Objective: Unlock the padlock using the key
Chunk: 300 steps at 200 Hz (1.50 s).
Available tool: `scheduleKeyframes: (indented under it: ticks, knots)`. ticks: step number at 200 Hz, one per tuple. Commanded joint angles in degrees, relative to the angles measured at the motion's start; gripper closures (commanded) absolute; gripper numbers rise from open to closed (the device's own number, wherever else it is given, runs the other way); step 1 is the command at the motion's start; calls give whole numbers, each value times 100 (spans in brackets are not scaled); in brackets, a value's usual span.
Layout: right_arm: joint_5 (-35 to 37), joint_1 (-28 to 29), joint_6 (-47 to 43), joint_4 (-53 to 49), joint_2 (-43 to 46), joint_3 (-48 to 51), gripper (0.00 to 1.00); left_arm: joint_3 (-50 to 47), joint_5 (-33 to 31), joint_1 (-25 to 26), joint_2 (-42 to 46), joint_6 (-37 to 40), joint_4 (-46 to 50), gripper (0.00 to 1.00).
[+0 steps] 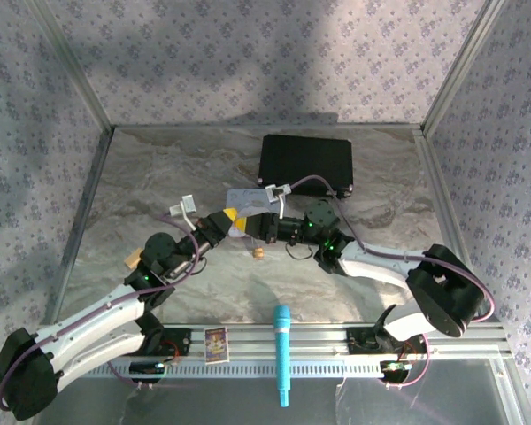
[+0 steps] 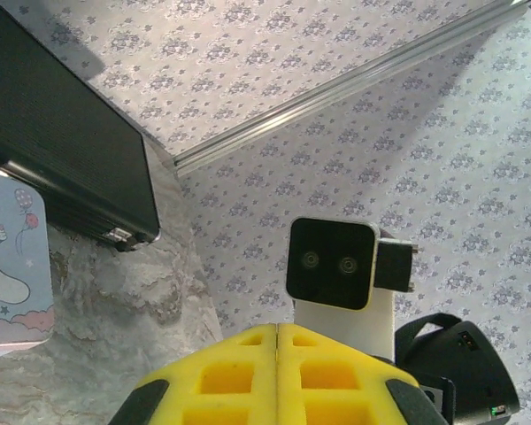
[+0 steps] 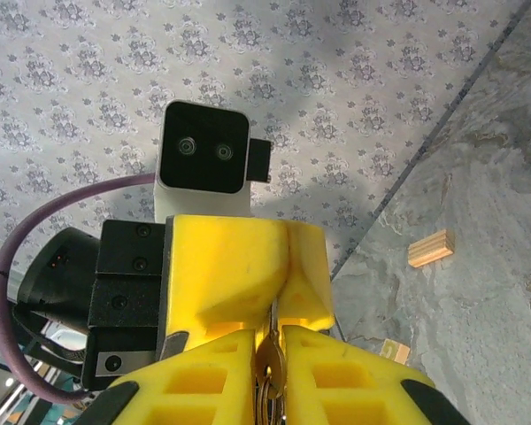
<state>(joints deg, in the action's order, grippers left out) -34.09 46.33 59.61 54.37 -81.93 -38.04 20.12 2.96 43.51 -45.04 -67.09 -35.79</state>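
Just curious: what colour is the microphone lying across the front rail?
Turquoise blue. The microphone shows best in the top external view.

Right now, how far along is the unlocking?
Done: a brassy metal piece is gripped, pinched in the right jaws. In hand: the shut left jaws sit close at its tip, the two arms nose to nose. Left: the unlocking itself, as far as I can tell.

You look down on a table point(image 1: 159, 168) with a grey marbled top, shut in on three sides by walls point(image 1: 248, 53) covered in a pale lilac-grey, small repeated pattern. Bare metal strips point(image 1: 71, 64) run up the far corners and along the table's edges. A slotted metal rail point(image 1: 336, 336) crosses its near edge. Soft shadows lie across the far wall.
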Motion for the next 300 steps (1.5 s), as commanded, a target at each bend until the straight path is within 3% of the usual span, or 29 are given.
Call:
scheduleKeyframes:
  ticks: [1,91,135,140,148,151,155,160,164,185,207,218,232,248,265,300]
  knots:
    - [159,-90,117,285,18,124,87,-28,-67,7,86,8,-201,100]
    - [245,-234,242,338,5,258,99,-173,-107,5,63,-108,-246,100]
    - [149,-291,202,89,14,223,100,-143,-206,7,59,-140,100,100]
    - [158,-289,200,76,19,234,100,-113,-243,7,72,-138,219,91]
    - [181,-312,191,18,29,264,100,-34,-339,8,128,-112,515,56]
    - [190,-319,179,-12,28,273,100,-12,-382,4,147,-83,615,37]
    - [215,-332,164,-77,47,294,100,16,-422,5,194,-41,719,19]
    - [254,-354,125,-194,79,326,100,62,-508,6,238,-6,909,3]
    - [309,-368,80,-313,106,359,100,94,-586,2,291,29,1068,0]
    - [654,-485,-151,-919,331,583,100,485,-1137,5,459,295,2557,0]
    - [1005,-589,-433,-1930,576,667,100,937,-1376,0,90,650,3741,0]
    - [1209,-616,-633,-2543,691,645,100,995,-1162,2,-251,833,3721,1]
    - [1419,-659,-872,-3047,855,683,100,1078,-903,24,-708,1039,3648,14]
    - [1597,-731,-1068,-3552,1022,729,100,1155,-655,53,-1202,1375,3421,18]
    - [1642,-827,-1145,-3728,1130,861,100,1257,-289,85,-1815,1816,3117,20]
    - [1727,-871,-1197,-3785,1222,1093,100,1362,-148,211,-2820,2094,2495,24]
